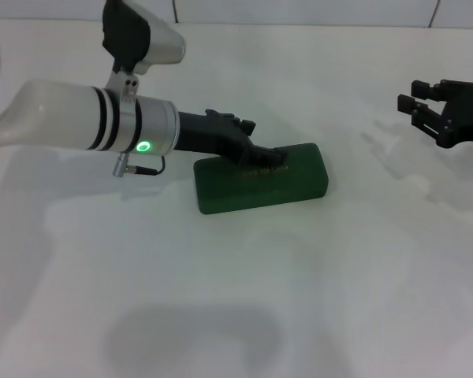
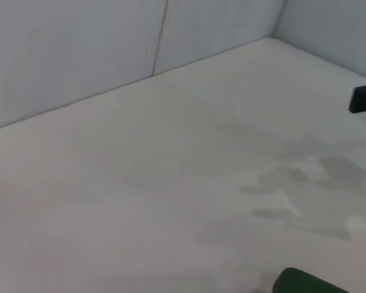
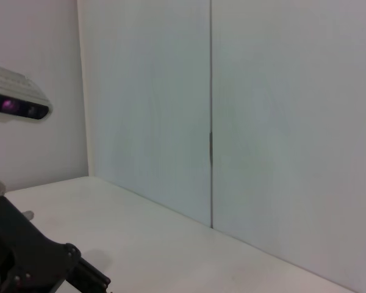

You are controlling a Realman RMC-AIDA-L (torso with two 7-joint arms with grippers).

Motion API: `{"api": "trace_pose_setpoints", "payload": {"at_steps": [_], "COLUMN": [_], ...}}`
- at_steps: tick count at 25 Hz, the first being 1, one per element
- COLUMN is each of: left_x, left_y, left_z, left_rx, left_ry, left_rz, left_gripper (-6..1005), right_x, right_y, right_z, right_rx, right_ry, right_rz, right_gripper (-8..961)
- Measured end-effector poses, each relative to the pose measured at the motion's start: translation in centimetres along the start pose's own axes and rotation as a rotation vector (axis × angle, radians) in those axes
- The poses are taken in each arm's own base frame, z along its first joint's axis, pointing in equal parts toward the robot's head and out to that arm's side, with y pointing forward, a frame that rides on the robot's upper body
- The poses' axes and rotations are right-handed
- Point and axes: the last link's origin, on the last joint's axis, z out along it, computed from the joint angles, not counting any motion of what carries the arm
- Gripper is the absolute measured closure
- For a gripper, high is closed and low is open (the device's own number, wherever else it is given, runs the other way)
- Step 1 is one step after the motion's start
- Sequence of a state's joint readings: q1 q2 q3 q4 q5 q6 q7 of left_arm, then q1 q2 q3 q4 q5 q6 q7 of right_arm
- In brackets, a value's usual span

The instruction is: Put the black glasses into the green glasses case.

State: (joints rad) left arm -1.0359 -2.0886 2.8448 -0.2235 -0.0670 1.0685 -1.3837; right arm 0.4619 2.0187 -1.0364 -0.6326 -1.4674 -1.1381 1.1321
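One case: the dark green, box-shaped hard glasses case (image 1: 262, 179) with round corners lies flat near the middle of the white counter (image 1: 221, 299). Its lid looks shut. Small gold letters show on top.
Left end effector: the black left end effector (image 1: 270, 160) comes in from the robot's left, and its tip shows over the case lid. I cannot tell if it is pressing the lid down to close it, holding the case so it will not slide, or doing neither. Its fingers are apart, though they blend into the dark lid.
Left arm: the white round arm (image 1: 71, 118) with black rings and a small green light reaches low over the counter toward the case.
Black glasses: no thin black glasses show on the counter in any view. My guess is that they are inside the shut case, but the lid hides that, so I cannot be sure.
Task so far: it looks nearly done, if the glasses really are inside.
Left wrist view: only one green corner of the case (image 2: 305, 283) peeks in, with bare counter past it.
Right end effector: the black right end effector (image 1: 440, 110) hangs far off on the robot's right, well apart from the case. Its fingers are spread apart and hold nothing. It is moving.
Far back: a pale wall (image 3: 262, 122) with a thin seam stands behind the counter.
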Motion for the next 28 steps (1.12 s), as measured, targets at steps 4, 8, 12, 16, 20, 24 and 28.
{"api": "trace_pose_setpoints", "payload": {"at_steps": [4,8,12,16,20,24,28], "left_x": [0.2,-0.1,-2.0,-4.6,-6.3,-7.2,-7.4], "left_y": [0.7,2.1,4.3,4.9,5.4,5.6,5.7], "left_z": [-0.5,-5.1,-10.5,-12.8,-13.2,-13.4,-13.5], "left_rx": [-0.050,-0.207,-0.382,-0.370,-0.354,-0.340,-0.334], "left_ry": [0.101,0.366,0.567,0.621,0.628,0.627,0.626], "left_rz": [0.038,0.189,0.298,0.320,0.331,0.318,0.315], "left_gripper": [111,111,111,111,111,111,111], "right_x": [-0.4,-1.6,-2.1,-2.1,-2.0,-2.1,-2.2], "right_y": [1.2,4.4,7.6,8.7,9.1,9.5,9.6], "right_z": [0.0,0.3,1.2,2.0,2.6,3.0,3.3], "right_rx": [-0.084,-0.309,-0.494,-0.552,-0.572,-0.580,-0.583], "right_ry": [-0.024,-0.082,-0.107,-0.100,-0.109,-0.133,-0.143], "right_rz": [-0.008,-0.043,-0.121,-0.143,-0.146,-0.158,-0.167], "right_gripper": [651,650,632,559,486,294,124]}}
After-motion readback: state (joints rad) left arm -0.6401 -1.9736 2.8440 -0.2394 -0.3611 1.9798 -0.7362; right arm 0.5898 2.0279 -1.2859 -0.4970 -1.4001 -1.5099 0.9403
